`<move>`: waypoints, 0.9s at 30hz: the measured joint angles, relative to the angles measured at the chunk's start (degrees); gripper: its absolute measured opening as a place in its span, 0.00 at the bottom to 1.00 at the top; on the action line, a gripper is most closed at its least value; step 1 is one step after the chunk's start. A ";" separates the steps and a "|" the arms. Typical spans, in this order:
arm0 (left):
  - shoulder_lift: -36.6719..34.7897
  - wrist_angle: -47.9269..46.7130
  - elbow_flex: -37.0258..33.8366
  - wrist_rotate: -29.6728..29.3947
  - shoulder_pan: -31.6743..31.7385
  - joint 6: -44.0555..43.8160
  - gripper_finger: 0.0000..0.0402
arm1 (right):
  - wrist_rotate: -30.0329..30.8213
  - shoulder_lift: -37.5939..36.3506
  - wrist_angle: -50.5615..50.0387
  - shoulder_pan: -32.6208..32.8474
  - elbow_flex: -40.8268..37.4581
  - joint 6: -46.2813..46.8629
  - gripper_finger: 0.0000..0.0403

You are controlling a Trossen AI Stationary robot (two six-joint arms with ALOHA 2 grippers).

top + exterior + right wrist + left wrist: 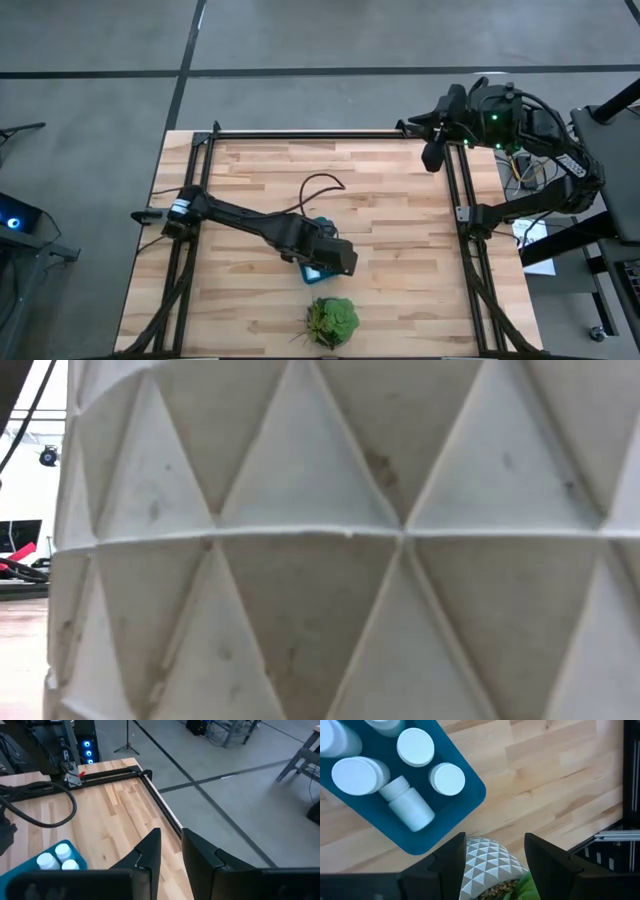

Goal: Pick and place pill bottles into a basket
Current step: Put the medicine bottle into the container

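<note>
The teal basket (420, 837) lies on the wooden table and holds several white pill bottles. Most stand cap up (415, 746), and one lies on its side (407, 809). My left gripper (495, 839) hangs open above the basket's near edge (314, 273) with nothing between its fingers. Below them I see the plant's white pot (487, 862). My right gripper (432, 155) is parked shut and high at the table's far right corner. Its wrist view shows the basket (30, 870) and bottle caps (62, 851) from afar.
A leafy green plant (332, 320) in a white faceted pot (320, 540) stands by the near edge, just in front of the basket, and fills the low view. A black cable (322, 183) loops on the table behind the basket. Black frame rails (465, 210) run along the sides.
</note>
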 joint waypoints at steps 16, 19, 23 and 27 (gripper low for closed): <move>0.13 7.75 -1.84 2.12 -0.90 3.41 0.45 | 0.00 0.04 0.00 0.00 0.00 0.07 0.17; 0.13 9.47 -2.35 0.68 -1.28 5.39 0.45 | 0.00 0.04 0.00 0.00 0.00 0.05 0.17; 0.13 8.58 -3.12 -1.45 -1.75 4.03 0.45 | 0.00 0.04 0.00 0.00 0.00 0.08 0.17; 0.18 5.82 -3.28 -1.70 -1.95 -1.82 0.45 | 0.00 0.06 0.00 0.00 0.00 0.09 0.17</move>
